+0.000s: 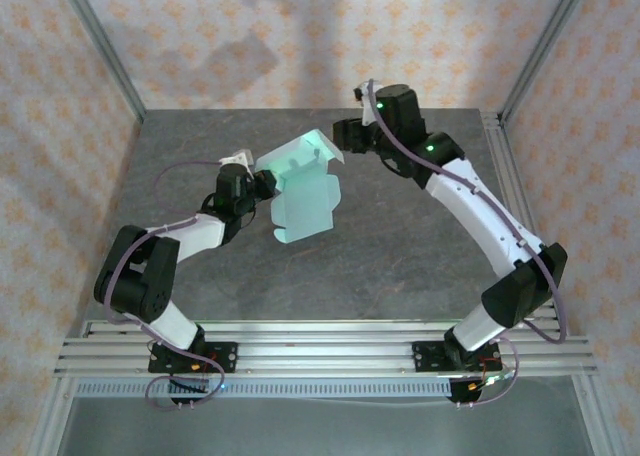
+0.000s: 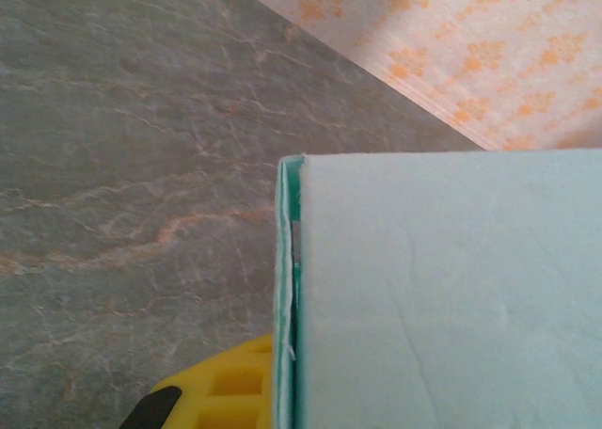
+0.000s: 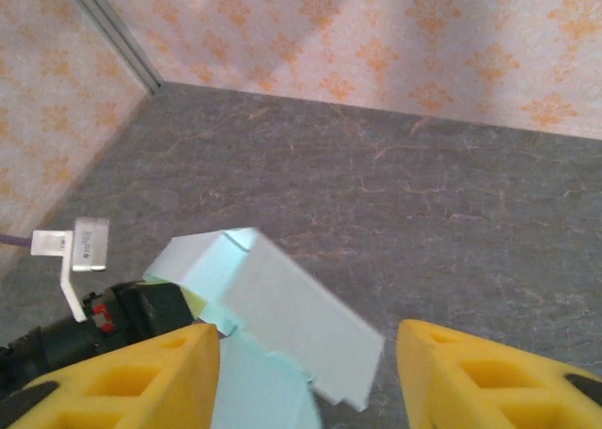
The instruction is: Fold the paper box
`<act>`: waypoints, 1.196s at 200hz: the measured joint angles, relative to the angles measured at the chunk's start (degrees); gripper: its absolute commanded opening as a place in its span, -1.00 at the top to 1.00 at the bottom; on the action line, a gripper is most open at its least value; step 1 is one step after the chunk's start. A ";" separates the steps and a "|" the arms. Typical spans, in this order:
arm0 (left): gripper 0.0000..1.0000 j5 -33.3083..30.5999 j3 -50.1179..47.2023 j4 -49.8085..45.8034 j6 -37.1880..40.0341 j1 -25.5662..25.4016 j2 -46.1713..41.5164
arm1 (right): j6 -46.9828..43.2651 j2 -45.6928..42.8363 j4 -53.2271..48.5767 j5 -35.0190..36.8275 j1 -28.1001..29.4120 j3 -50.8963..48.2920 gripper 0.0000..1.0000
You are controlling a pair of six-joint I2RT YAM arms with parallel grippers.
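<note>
**A:** Near the middle of the overhead frame, our left claw [image 1: 262, 184] has the box [image 1: 300, 201] by its left edge, seemingly lifted clear of the table [image 1: 420, 256]. Agreed?

**B:** Agreed. It is clamped tight on the card. From its own camera we see the box's edge just right of one yellow finger [image 2: 221, 391].

**A:** And our right claw [image 1: 347, 136]?

**B:** It sits at the upper right of the box, jaws standing apart with nothing in them. In its wrist camera the top flap [image 3: 282, 307] lies low in the centre of the frame, between the two yellow fingers [image 3: 122, 377], and as far as we can tell it touches neither.

**A:** So we judge the step in hand is creasing that flap over.

**B:** We think so. We should bring the right claw in square to the fold line and press on the flap's broad face rather than a corner. We go slowly, because thin card buckles. Our left claw needs a firm hold close to the crease, or the sheet swings away and the fold likely comes out crooked.
</note>
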 measured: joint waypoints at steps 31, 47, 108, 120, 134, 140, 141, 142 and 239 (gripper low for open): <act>1.00 3.91 -0.66 0.70 0.72 -0.02 -0.94 | -4.33 2.73 -0.61 -12.92 -5.70 -0.15 0.00; 1.00 5.46 -0.66 1.60 1.18 -0.02 -1.07 | -7.58 4.46 -2.97 -18.05 -5.95 0.94 0.01; 1.00 8.39 -0.66 3.34 1.22 -0.02 -1.07 | -14.14 9.14 -9.16 -29.62 -5.31 5.03 0.23; 1.00 8.46 -0.66 3.34 1.20 -0.02 -1.07 | -14.49 9.22 -9.86 -30.95 -5.29 5.03 0.24; 1.00 8.48 -0.66 3.39 1.14 -0.02 -1.07 | -14.82 9.22 -10.40 -31.76 -5.03 5.03 0.29; 1.00 8.50 -0.63 3.43 1.09 -0.02 -1.07 | -14.99 9.22 -10.54 -31.95 -4.85 5.03 0.30; 1.00 8.50 -0.63 3.43 1.07 -0.02 -1.07 | -14.97 9.22 -10.56 -31.95 -4.83 5.03 0.30; 1.00 8.50 -0.63 3.43 1.07 -0.02 -1.07 | -14.97 9.22 -10.58 -31.95 -4.81 5.03 0.30; 1.00 9.20 -0.59 3.63 1.07 -0.02 -1.07 | -18.86 10.73 -13.66 -23.50 0.59 5.38 0.40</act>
